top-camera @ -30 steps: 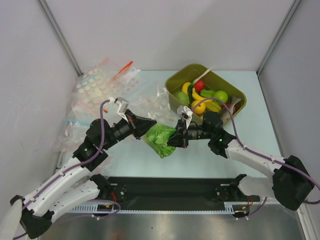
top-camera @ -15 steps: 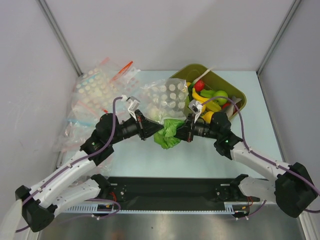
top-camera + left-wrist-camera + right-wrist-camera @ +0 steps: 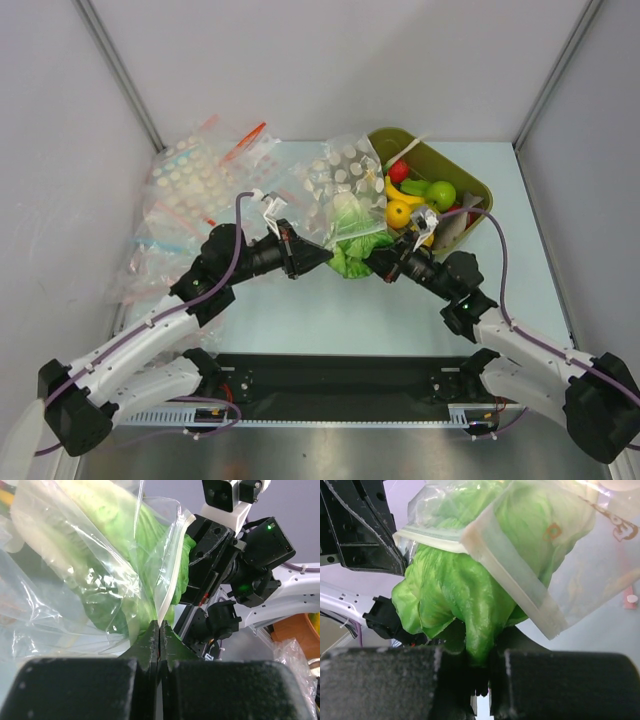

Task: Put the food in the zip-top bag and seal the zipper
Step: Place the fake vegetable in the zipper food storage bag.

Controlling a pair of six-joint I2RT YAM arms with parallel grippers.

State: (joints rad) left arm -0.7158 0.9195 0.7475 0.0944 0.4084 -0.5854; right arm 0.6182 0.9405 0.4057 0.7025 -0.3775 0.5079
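While the ruffled bright-green toy lettuce piece (image 3: 455, 595) sits half in and half out of the clear soft plastic bag printed with white dots (image 3: 345, 185), the step in hand is loading the first of the two foods. Its upper leaves lie behind the film. Its lower lobes hang below the colourless zip strip (image 3: 512, 587), which crosses the leaf slantwise. The right gripper (image 3: 479, 652) has its jaws clamped on the right side of the lettuce. The left gripper (image 3: 159, 630) has its jaws pressed together on one lip of the bag at the zip edge, holding the bag up off the pale table (image 3: 300, 320). The round yellow-orange toy fruit (image 3: 398, 213) lies apart in the olive-green plastic bin (image 3: 475, 200), not yet bagged. Next, I judge, the right arm must drive the lettuce fully past the strip and let go without dragging it back out, with the left holding the mouth wide. The soft film may fold and catch the ruffles.
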